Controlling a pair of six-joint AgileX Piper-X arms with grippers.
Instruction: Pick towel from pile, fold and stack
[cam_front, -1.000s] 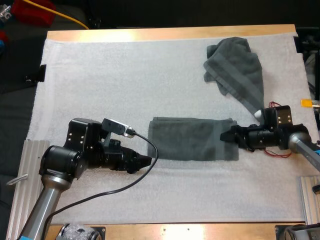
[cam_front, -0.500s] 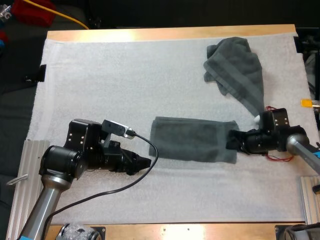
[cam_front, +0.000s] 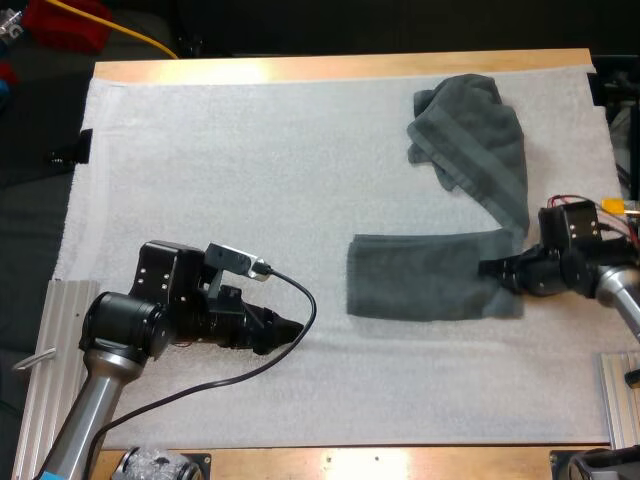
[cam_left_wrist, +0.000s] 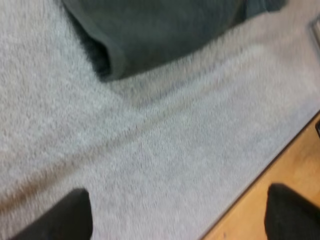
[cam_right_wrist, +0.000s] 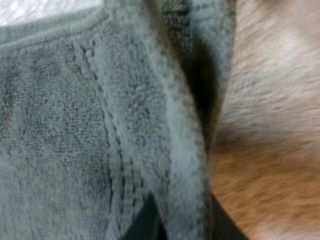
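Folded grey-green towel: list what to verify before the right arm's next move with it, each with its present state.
1. Right gripper grip: fingers press the folded grey-green towel at its right edge from both sides. Ok.
2. Left gripper out of the way: open, over bare white mat, apart from the towel. Ok.
3. Fold intact: the towel, its right end lifted, is a neat rectangle. Ok.
4. Clear of the crumpled grey-green towel: their corners meet near the right gripper; touching or overlapping, cannot tell.
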